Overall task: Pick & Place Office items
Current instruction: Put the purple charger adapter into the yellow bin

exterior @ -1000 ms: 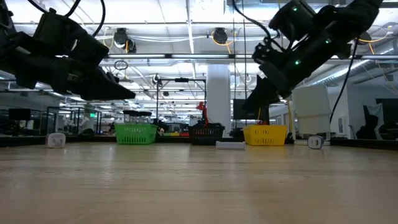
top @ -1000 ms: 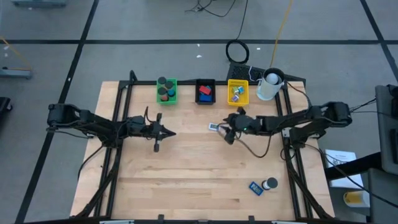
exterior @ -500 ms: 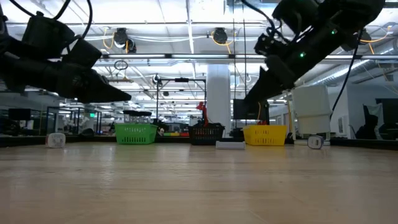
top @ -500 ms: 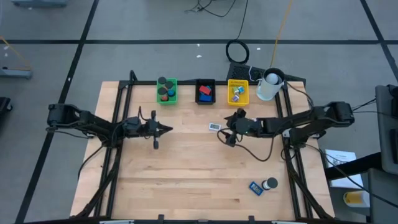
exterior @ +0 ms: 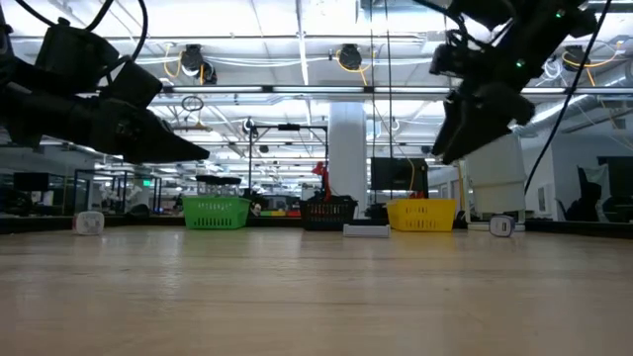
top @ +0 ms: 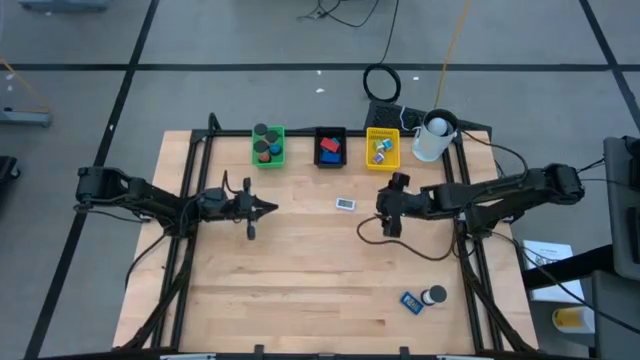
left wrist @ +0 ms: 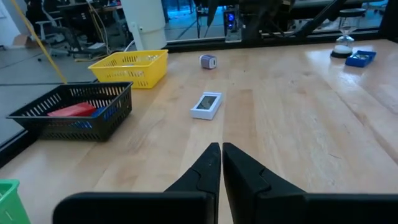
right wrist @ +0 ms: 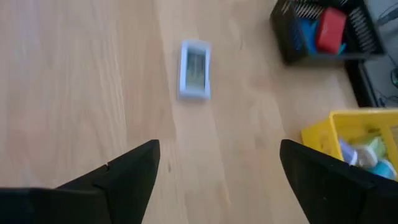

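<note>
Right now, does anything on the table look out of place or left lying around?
Yes. A small white flat item lies loose mid-table in front of the trays, and a blue block and a dark round piece sit alone near the front right corner, unsorted.

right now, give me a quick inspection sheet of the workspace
surface: wooden table, mostly bare.
job's things: white piece lying loose mid-table; blue block and hourglass near the front right; other small pieces also loose on the table; the rest sorted in the green tray, black tray and yellow tray.
clutter: white cup beside the yellow tray.
grippers: left gripper shut, empty, above the table's left; right gripper open, empty, right of the white piece.
cables: a loop on the table under the right arm.
surroundings: grey floor, cables on it, furniture off to the right.
</note>
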Tool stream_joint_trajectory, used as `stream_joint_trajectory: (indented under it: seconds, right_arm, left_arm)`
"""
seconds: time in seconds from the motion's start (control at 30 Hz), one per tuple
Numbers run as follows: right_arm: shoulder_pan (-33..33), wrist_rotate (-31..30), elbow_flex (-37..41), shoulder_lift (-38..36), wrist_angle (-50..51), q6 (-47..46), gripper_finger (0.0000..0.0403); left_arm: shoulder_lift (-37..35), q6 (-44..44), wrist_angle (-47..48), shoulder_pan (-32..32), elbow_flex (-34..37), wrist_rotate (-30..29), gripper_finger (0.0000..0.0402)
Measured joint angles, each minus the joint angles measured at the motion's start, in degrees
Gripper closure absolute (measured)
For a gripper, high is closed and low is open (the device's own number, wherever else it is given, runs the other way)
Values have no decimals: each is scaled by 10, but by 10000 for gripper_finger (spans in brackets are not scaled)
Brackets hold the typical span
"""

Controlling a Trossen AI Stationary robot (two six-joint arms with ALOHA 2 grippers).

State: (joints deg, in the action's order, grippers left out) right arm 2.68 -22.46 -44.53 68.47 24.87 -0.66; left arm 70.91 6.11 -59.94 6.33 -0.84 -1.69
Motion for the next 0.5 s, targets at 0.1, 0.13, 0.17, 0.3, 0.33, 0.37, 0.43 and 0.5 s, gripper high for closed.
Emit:
stream_joint_trajectory:
  seconds: [0.1, 0.13, 0.17, 0.3, 0.33, 0.37, 0.43, 0.5]
  right_arm:
    - [5, 0, 0, 0, 73, 15, 84]
    - [5, 0, 0, 2, 97, 18, 89]
    - [5, 0, 0, 2, 125, 17, 96]
    - [0, -2, 1, 2, 216, 2, 138]
    - [-3, -3, 1, 2, 225, 0, 151]
    - [-6, -3, 1, 2, 232, -1, 165]
    - [-13, -4, 1, 2, 240, -1, 190]
    - [-20, -4, 1, 2, 240, -1, 205]
  left_arm:
    - [0, -3, 3, 0, 0, 0, 376]
    - [0, -4, 3, 0, 0, 1, 376]
    - [0, -5, 3, 0, 0, 1, 376]
    - [0, -7, 5, 0, 0, 1, 376]
    - [0, -7, 5, 0, 0, 1, 376]
    - [0, -7, 5, 0, 0, 1, 376]
    - [0, -7, 5, 0, 0, 1, 376]
    - [0, -7, 5, 0, 0, 1, 376]
